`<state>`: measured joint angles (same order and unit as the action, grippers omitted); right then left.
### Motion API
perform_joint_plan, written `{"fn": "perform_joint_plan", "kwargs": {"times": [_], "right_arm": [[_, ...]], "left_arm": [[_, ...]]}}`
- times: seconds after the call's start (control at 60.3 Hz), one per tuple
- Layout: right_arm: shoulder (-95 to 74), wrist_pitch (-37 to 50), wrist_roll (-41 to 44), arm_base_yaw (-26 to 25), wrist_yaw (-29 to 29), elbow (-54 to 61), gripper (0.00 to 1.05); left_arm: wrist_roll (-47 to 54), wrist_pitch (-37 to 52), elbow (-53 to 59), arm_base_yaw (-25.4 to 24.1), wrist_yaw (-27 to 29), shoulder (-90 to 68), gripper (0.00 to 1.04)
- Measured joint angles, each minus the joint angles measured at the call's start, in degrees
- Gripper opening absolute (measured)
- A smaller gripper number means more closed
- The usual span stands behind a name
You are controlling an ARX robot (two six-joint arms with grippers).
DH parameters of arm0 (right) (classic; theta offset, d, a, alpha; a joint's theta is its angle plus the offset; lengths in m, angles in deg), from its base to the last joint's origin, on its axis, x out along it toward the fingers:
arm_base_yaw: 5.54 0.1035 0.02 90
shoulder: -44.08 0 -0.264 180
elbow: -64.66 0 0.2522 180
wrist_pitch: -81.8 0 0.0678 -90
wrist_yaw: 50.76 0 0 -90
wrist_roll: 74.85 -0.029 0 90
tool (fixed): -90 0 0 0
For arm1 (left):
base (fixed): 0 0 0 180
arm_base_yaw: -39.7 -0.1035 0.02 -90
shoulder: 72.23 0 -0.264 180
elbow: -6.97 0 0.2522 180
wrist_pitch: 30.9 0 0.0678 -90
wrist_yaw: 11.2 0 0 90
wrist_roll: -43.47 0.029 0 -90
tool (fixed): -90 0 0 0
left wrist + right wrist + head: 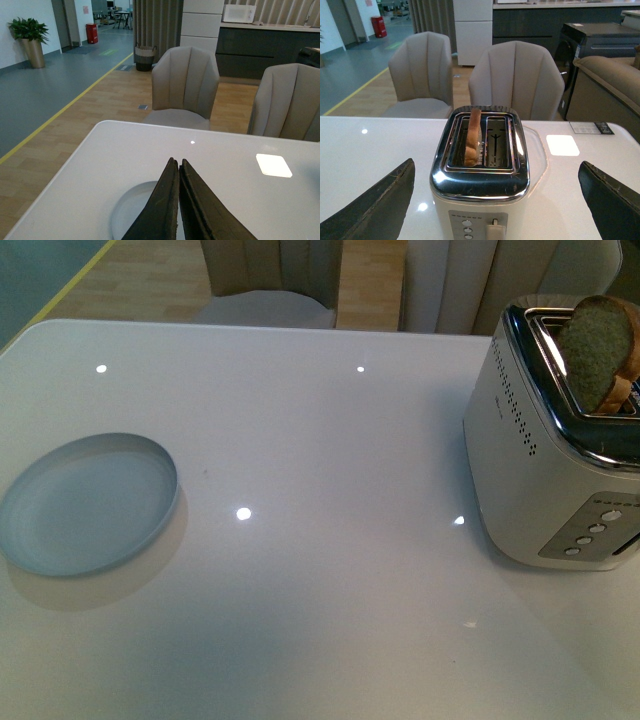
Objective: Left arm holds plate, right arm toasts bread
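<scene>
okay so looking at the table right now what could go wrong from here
The bread leans tilted in one slot of the toaster; a grab by the open right gripper could crush it or knock the toaster. The left gripper is shut above the plate, not holding it, so the plate could slide when nudged.

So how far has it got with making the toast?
Done: the bread stands in one slot of the toaster, sticking up high. In hand: nothing. The right gripper is open facing the toaster; the left gripper is shut above the plate, which lies empty on the table. Left: holding the plate and getting the bread onto it.
</scene>
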<state>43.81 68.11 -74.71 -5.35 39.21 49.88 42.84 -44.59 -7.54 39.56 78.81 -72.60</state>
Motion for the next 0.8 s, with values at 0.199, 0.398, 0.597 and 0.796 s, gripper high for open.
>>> {"fn": "perform_joint_plan", "kwargs": {"times": [0.199, 0.398, 0.597, 0.796], "right_arm": [[0.00, -0.02, 0.00, 0.00, 0.00, 0.00, 0.96], [0.00, -0.02, 0.00, 0.00, 0.00, 0.00, 0.96], [0.00, 0.00, 0.00, 0.00, 0.00, 0.00, 0.96], [0.00, -0.02, 0.00, 0.00, 0.00, 0.00, 0.96]], "left_arm": [[0.00, 0.00, 0.00, 0.00, 0.00, 0.00, 0.56], [0.00, 0.00, 0.00, 0.00, 0.00, 0.00, 0.93], [0.11, 0.00, 0.00, 0.00, 0.00, 0.00, 0.98], [0.11, 0.00, 0.00, 0.00, 0.00, 0.00, 0.98]]}}
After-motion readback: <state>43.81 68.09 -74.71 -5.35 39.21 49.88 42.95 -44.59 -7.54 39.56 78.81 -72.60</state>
